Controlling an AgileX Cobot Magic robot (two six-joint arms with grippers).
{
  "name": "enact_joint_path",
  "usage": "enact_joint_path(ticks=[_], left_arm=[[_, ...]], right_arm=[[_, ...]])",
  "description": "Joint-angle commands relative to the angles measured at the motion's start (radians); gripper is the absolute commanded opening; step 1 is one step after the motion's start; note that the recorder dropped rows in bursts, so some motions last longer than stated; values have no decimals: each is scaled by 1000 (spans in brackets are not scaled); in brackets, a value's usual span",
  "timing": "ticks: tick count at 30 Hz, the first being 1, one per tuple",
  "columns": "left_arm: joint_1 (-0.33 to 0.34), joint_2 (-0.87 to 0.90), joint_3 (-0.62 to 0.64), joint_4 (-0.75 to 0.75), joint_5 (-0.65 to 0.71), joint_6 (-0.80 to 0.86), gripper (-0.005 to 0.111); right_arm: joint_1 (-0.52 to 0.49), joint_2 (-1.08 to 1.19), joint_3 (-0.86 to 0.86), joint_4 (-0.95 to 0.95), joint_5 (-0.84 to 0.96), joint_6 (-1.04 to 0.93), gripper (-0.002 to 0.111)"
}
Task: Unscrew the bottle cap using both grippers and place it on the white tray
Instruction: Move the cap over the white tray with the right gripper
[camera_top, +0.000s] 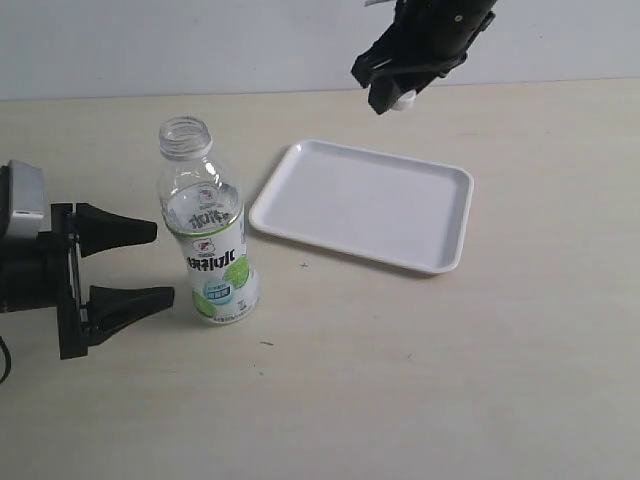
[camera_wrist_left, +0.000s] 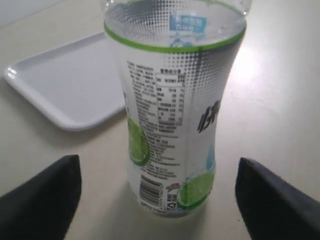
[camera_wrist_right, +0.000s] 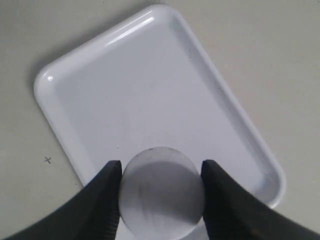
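Note:
The clear bottle (camera_top: 205, 230) (camera_wrist_left: 175, 110) with its white-and-green label stands upright on the table, its threaded neck bare. My left gripper (camera_top: 140, 265) (camera_wrist_left: 160, 192) is open just to its left, with its fingertips just short of the bottle's middle and no contact. High at the back, my right gripper (camera_top: 390, 95) (camera_wrist_right: 161, 192) is shut on the white bottle cap (camera_top: 404, 99) (camera_wrist_right: 162, 192), held in the air above the white tray (camera_top: 365, 203) (camera_wrist_right: 150, 95), which lies flat to the right of the bottle.
The pale table (camera_top: 400, 380) stretches in front of and to the right of the tray. A light wall (camera_top: 200, 40) rises behind its far edge. A small dark mark (camera_top: 304, 265) sits on the surface near the tray.

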Motion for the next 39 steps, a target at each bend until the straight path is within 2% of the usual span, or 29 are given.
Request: enact_joint_path(ticks=[1,11,18,26,27,29,32,34,37,39], left_arm=[[5,-36,7,-13,-3,-4,60],[5,-47,7,-39,-3,-4,0],[5,-47,7,-52,-3,-4,0],[5,-47,7,-58,-3,-4,0],[5,-47,7,-58,-3,-4,0],[5,-47,7,-58,-3,-4,0],[5,-47,7,-58,-3,-4,0],[5,-47,7,-58,-3,-4,0],[5,-47,7,-58,-3,-4,0],[5,-47,7,-58,-3,-4,0]], right_arm=[[-2,82,-2,41,-92,-39,0],[-2,233,-2,99,-350,-124,0],[-2,300,-2,122,-393,-124,0],[-2,344,-2,122,-294,-177,1],[-2,344,-2,122,-294,-175,4],[-2,344,-2,122,-291,-175,17],[-2,344,-2,122,-290,-175,49],[-2,344,-2,122,-294,-187,66],[-2,344,-2,122,-294,-194,76],[-2,337,-2,122,-294,-194,79]])
